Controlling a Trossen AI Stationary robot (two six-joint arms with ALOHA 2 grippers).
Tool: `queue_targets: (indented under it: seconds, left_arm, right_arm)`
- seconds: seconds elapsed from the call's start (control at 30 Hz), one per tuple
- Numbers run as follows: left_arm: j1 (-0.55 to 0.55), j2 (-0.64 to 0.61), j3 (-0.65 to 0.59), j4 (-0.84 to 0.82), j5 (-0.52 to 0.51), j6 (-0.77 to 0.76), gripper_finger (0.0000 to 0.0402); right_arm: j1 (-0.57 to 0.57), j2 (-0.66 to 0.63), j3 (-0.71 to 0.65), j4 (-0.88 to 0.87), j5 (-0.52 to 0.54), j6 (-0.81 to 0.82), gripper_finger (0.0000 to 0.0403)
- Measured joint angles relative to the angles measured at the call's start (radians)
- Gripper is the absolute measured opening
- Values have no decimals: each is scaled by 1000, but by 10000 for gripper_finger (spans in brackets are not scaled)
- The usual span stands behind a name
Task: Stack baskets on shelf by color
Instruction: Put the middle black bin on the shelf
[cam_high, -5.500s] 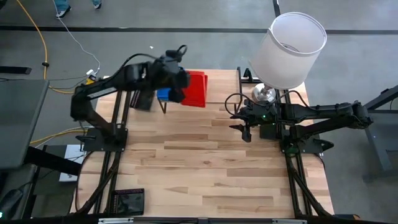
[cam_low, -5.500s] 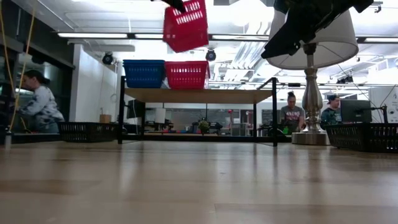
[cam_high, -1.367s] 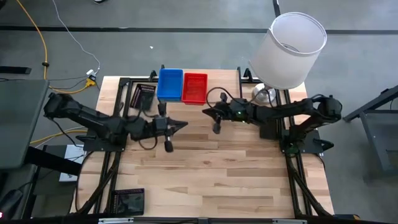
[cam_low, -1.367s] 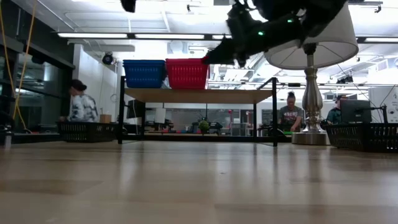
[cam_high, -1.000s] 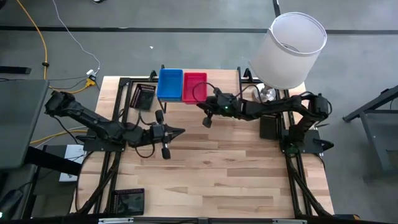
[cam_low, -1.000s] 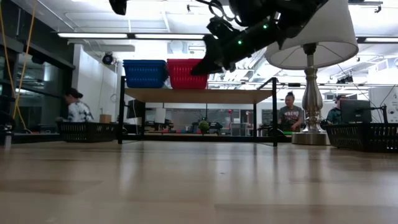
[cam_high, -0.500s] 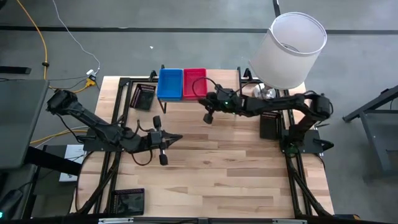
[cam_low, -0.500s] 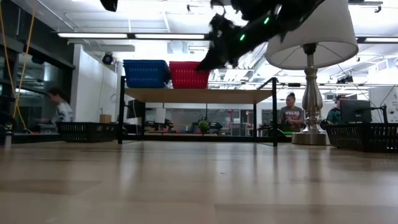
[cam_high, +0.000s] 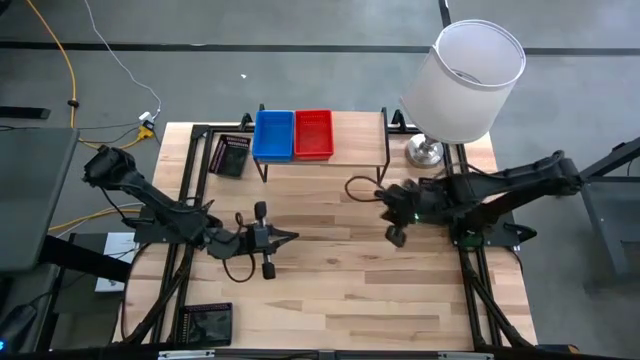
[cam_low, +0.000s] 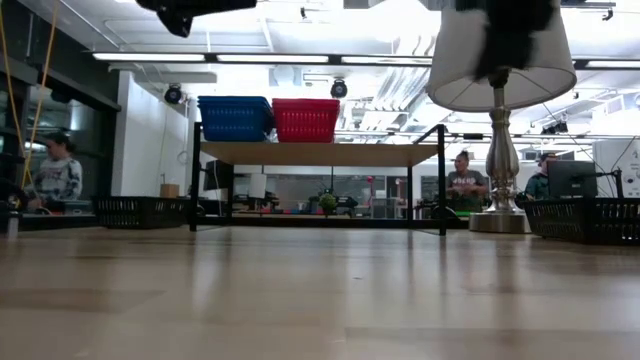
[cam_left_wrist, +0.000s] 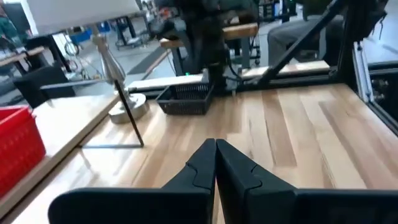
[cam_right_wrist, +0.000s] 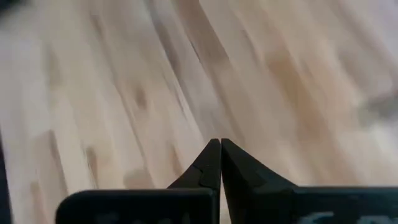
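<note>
A blue basket (cam_high: 273, 135) and a red basket (cam_high: 314, 134) stand side by side on the left part of the shelf (cam_high: 360, 135), a wood plank on thin black legs at the table's far edge. In the low view the blue basket (cam_low: 231, 118) and the red basket (cam_low: 305, 119) rest by their bottoms on the shelf (cam_low: 320, 152). My left gripper (cam_high: 294, 236) is shut and empty over the table's middle, near of the shelf; it also shows in its wrist view (cam_left_wrist: 216, 144). My right gripper (cam_high: 379, 196) is shut and empty, to the right of and nearer than the baskets, above bare wood (cam_right_wrist: 220, 144).
A lamp with a white shade (cam_high: 470, 75) stands at the far right, its base (cam_high: 425, 152) beside the shelf. Black baskets lie on the table: one left of the shelf (cam_high: 232, 155), one at the near left corner (cam_high: 205, 322), one under the right arm (cam_left_wrist: 185, 99). People sit beyond the table.
My right gripper has drawn back from beside the red basket toward the table's right and near edges, staying shut. The red basket has slid a little toward the far edge, into line with the blue one. My left gripper has drifted toward the near edge.
</note>
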Motion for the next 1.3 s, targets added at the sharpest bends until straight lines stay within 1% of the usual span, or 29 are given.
queue_targets:
  seconds: [0.1,0.2,0.3,0.37,0.47,0.6,0.7,0.77,0.83,0.97,1.03,1.1,1.2,1.3]
  left_arm:
    - [11,24,0,55,5,4,0]
    - [13,29,0,77,29,3,0]
    - [13,29,0,79,47,3,0]
    - [10,29,0,79,64,3,0]
    - [10,29,0,78,86,4,0]
    - [10,29,0,75,89,0,0]
    - [10,29,0,74,87,-4,0]
    - [10,29,0,74,88,-4,0]
    - [10,29,0,73,88,-4,0]
    - [10,29,0,73,87,-4,0]
    - [10,29,0,73,87,-4,0]
    - [10,29,0,72,87,-4,0]
    - [10,29,0,72,87,-4,0]
    - [10,29,0,69,87,-4,0]
  right_arm:
    - [46,-1,0,-175,20,208,0]
    - [67,13,-1,-317,45,349,0]
    - [66,12,-15,-398,82,470,5]
    - [53,13,-32,-422,83,516,20]
    - [31,13,-77,-424,91,583,63]
    - [-14,13,-164,-406,133,672,146]
    - [-64,13,-230,-400,192,740,206]
    - [-100,12,-274,-369,227,769,236]
    - [-134,11,-321,-295,233,774,254]
    - [-190,11,-413,-113,190,723,261]
    - [-214,11,-445,-63,179,708,260]
    - [-231,11,-464,-58,177,706,258]
    - [-248,11,-477,-65,203,705,251]
    - [-257,11,-480,-60,232,705,237]
